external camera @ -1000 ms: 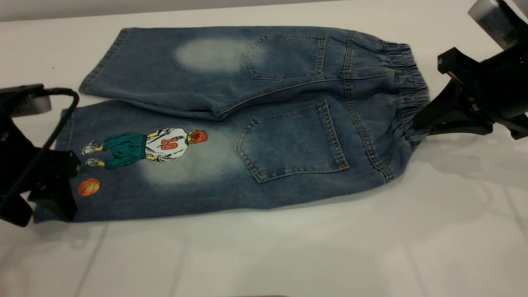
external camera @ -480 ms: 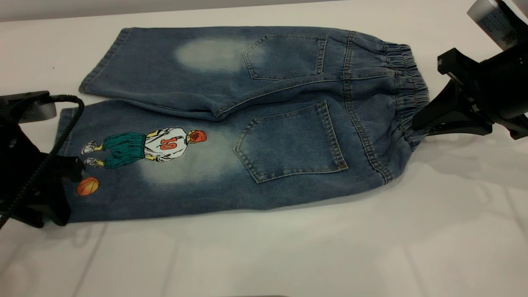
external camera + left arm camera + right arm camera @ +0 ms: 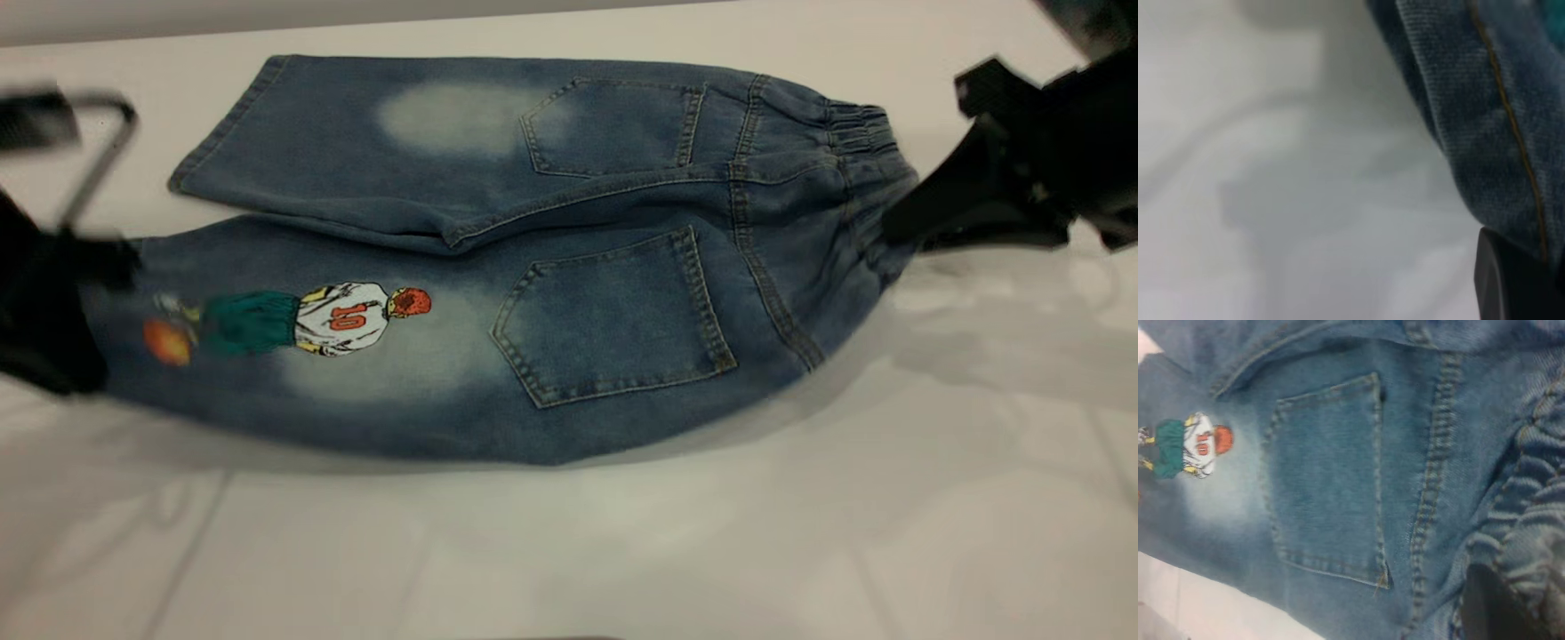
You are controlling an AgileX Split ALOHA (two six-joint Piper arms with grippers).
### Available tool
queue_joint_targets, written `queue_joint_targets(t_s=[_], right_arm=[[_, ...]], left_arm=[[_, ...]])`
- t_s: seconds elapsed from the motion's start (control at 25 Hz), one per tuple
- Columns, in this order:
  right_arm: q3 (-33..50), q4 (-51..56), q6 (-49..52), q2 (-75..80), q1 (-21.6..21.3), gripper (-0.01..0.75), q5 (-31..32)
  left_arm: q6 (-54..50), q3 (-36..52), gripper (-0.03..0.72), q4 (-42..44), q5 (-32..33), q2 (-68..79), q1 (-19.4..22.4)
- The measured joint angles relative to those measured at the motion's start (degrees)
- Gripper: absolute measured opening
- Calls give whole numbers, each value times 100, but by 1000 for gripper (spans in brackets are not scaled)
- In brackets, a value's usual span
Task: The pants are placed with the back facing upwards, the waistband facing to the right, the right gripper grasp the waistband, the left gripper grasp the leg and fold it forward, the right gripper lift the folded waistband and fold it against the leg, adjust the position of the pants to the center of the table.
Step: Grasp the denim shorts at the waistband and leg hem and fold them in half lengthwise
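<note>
White tabletop (image 3: 622, 551) runs under everything you have in view, and the denim pants (image 3: 462, 267) lie across it back side up, waistband (image 3: 867, 169) toward the right arm and both legs toward the left. Your right gripper (image 3: 898, 236) is clamped on the near corner of the elastic waistband; its wrist view shows gathered elastic bunched against the dark finger (image 3: 1491, 607). Your left gripper (image 3: 84, 311) is closed on the hem of the near leg (image 3: 293, 356), the one with the printed basketball player (image 3: 311, 316), and its wrist view shows the stitched hem running into a dark finger (image 3: 1511, 280). Compared with half a second ago, both grippers have risen and the near edge of the pants has come off the table: a shadow now spreads beneath the near leg and the seat, the printed figure has shifted up and toward the left arm, and the cloth sags between your two holds. The far leg (image 3: 356, 142) still rests flat where it was. That puts you, as I read it, at the start of the forward fold: both grasps look secure, so next carry the near leg over onto the far one, keeping the two ends level so the hems meet squarely
</note>
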Motion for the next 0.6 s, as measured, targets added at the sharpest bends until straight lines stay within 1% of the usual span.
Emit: queue_joint_targets(t_s=[0.2,0.36,0.48,0.6], right_arm=[[0,-438,385,-920,0,34,106],[-8,-591,469,-1514,0,34,129],[-125,-694,542,-1546,0,34,136],[-348,-713,569,-1442,0,34,87]], left_arm=[[0,5,34,0,222,-1484,0],[2,23,34,11,44,-2297,0],[20,16,34,11,-86,-2317,0],[121,-74,34,13,-340,-2002,0]])
